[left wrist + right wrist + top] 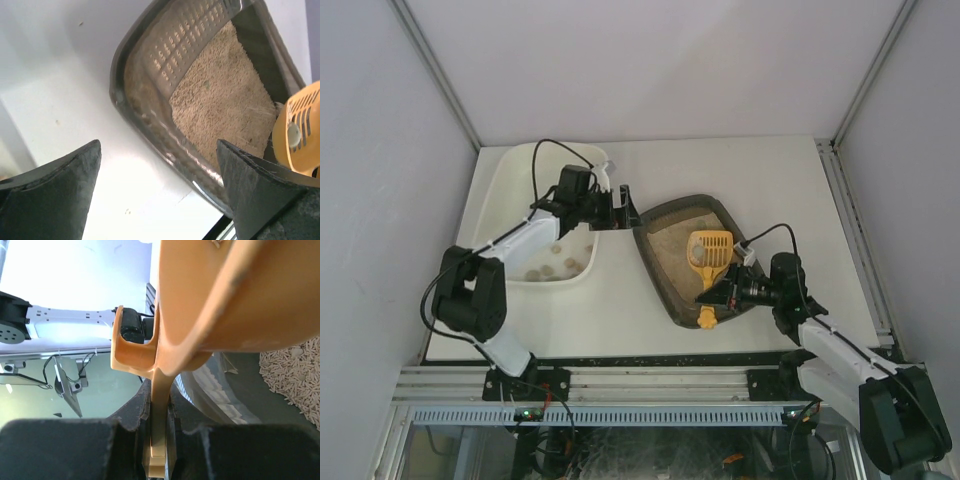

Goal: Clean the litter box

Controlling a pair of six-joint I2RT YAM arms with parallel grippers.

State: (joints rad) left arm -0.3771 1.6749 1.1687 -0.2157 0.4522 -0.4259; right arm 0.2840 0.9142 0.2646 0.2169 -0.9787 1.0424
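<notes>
a: how far along was the cleaning?
b: partway, i'd judge. near right, the right jaws clamped the yellow scoop (708, 255), one lump (698, 250) in it, over the litter box (665, 275), right of centre on the desk (770, 180).
a: counts?
b: one scoop, one box, one white tub (510, 175) far left holding roughly six lumps (560, 267); the left jaws gaped empty.

The right gripper (715, 297) holds a yellow scoop (709, 250) over the litter box (655, 268), beside the white tub (515, 185).
</notes>
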